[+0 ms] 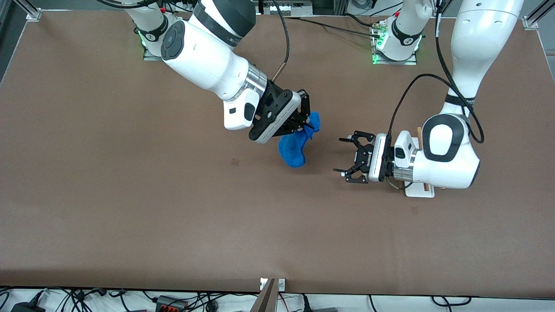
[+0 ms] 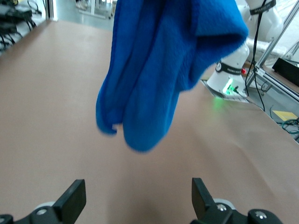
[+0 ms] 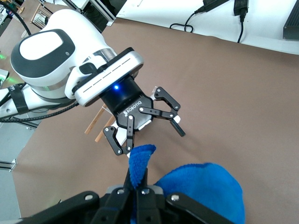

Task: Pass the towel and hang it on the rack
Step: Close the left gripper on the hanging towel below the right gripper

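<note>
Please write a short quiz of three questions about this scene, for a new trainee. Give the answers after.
1. True or false: the right gripper is shut on the blue towel.
2. Which describes the left gripper? A. open, facing the towel; B. shut on the rack; C. holding the towel.
3. Fill in: the rack stands on the table, mostly hidden under the ____ arm.

Key: 1. true; 2. A; 3. left.
</note>
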Controlling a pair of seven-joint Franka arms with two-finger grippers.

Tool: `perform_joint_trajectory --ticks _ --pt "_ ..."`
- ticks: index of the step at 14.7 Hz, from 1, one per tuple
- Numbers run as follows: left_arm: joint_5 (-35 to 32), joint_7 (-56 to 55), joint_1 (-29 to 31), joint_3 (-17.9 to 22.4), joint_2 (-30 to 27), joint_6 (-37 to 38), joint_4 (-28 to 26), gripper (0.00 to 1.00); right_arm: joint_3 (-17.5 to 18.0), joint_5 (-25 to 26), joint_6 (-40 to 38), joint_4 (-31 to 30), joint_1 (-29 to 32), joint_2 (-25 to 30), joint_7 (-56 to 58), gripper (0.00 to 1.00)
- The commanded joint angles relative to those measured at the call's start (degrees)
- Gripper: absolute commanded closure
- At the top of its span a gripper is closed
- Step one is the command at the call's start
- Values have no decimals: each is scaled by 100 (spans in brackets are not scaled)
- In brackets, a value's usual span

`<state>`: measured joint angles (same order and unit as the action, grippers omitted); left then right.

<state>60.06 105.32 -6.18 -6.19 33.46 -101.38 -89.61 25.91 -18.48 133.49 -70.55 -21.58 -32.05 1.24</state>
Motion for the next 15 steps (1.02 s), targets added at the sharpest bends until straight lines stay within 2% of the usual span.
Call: perform_joint_trajectory --ticks 1,5,8,15 --pt "392 147 -261 3 73 -328 233 1 19 -103 -7 155 -22 -82 52 100" --pt "638 77 -455 3 99 -417 558 3 10 -94 -7 147 -22 -82 61 100" --pt "656 -116 -525 3 90 -426 611 5 10 -68 -7 147 -22 -82 61 100" --pt "867 -363 -999 3 82 -1103 611 7 10 -59 -16 138 -22 -82 61 100"
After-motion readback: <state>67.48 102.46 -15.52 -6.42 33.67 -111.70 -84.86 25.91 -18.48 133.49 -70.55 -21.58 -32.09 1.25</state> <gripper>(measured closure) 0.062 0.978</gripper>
